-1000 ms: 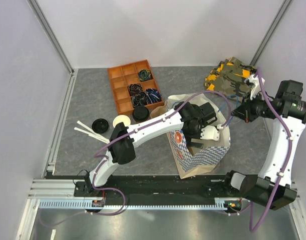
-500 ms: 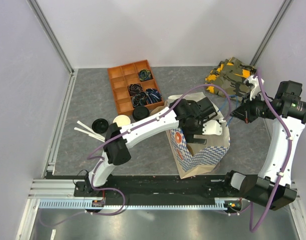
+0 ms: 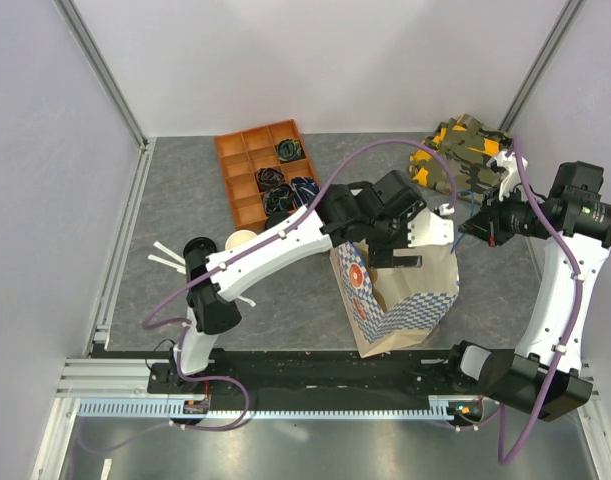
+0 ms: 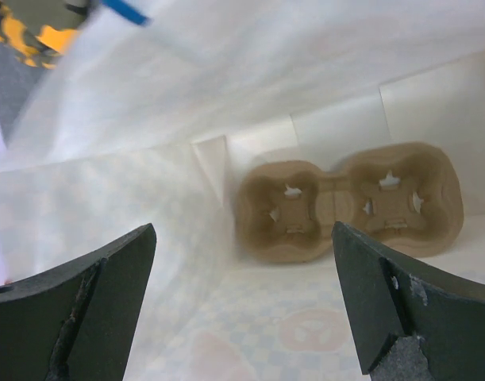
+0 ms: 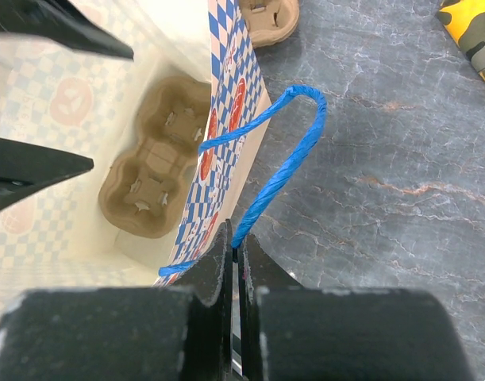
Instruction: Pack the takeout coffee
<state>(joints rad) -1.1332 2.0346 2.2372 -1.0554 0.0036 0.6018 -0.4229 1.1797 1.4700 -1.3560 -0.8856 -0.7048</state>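
Observation:
The takeout coffee shows in the top view, left of the bag. A paper bag (image 3: 405, 300) with blue checks and red logos stands open at the centre. My left gripper (image 3: 403, 248) hangs over its mouth, open and empty (image 4: 242, 305), looking down at a brown pulp cup carrier (image 4: 349, 202) on the bag's bottom. My right gripper (image 3: 472, 225) is shut on the bag's blue rope handle (image 5: 286, 159) at the bag's right rim and holds it up (image 5: 238, 248). The same carrier (image 5: 151, 171) lies inside the bag in the right wrist view.
An orange compartment tray (image 3: 247, 170) with dark items sits at the back. A lidless tan cup (image 3: 241, 240) and white sticks (image 3: 163, 263) lie to the left. A camouflage cloth (image 3: 465, 145) is at the back right. A second pulp carrier (image 5: 267, 20) lies beyond the bag.
My left arm has risen and drawn back, lifting its open gripper from deep in the bag to the mouth; its elbow swung left. The right gripper kept its hold on the handle.

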